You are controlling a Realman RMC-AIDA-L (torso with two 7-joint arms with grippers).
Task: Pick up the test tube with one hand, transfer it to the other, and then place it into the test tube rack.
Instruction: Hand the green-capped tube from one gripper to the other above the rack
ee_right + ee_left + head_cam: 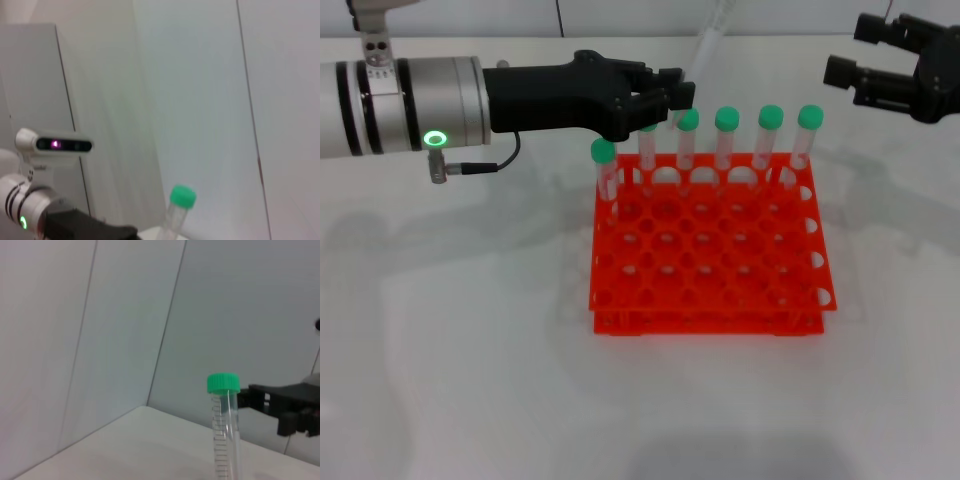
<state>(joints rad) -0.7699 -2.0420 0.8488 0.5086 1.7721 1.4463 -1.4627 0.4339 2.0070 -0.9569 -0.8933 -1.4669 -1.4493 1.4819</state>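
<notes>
My left gripper (pixel 672 95), black on a silver wrist, reaches in from the left over the back row of the orange-red test tube rack (pixel 705 262). It is shut on the lower part of a clear test tube (pixel 703 50), which leans up and away, its cap beyond the head view's upper edge. In the left wrist view the tube (pixel 226 435) rises with its green cap on top. The right wrist view catches the same tube (pixel 177 214) above the left arm (pixel 60 222). At the far right my right gripper (pixel 848 52) hangs open and empty, apart from the rack.
Several green-capped tubes (pixel 727 135) stand in the rack's back row, and one (pixel 604 165) stands at the left, a row nearer. The rack sits on a white table (pixel 450 330). A white wall closes off the back.
</notes>
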